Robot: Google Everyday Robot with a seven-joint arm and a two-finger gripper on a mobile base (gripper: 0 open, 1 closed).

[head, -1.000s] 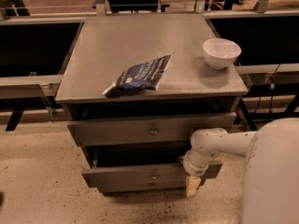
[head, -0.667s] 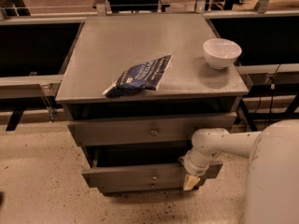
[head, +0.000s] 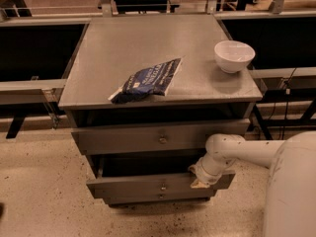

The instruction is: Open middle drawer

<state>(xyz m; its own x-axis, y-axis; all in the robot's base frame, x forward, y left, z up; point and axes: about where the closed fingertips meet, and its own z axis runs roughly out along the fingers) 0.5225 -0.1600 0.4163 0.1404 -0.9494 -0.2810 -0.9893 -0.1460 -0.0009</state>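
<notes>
The grey cabinet (head: 158,58) has three drawer fronts. The middle drawer (head: 138,185), with a small round knob (head: 163,186), stands pulled out from the cabinet, and a dark gap shows above its front. My gripper (head: 198,182) is on the end of the white arm (head: 232,152). It is at the right part of this drawer's front, near its top edge and to the right of the knob. The upper drawer (head: 148,138) sticks out a little. Only a thin strip of the bottom drawer (head: 158,197) shows.
A dark blue snack bag (head: 148,80) lies on the cabinet top near its front edge. A white bowl (head: 234,56) stands at the right rear. My white body (head: 291,191) fills the lower right. Dark frames flank the cabinet. Speckled floor lies in front.
My gripper has closed most of the way and hardly moved at the middle drawer's front. The drawer itself has not visibly moved.
</notes>
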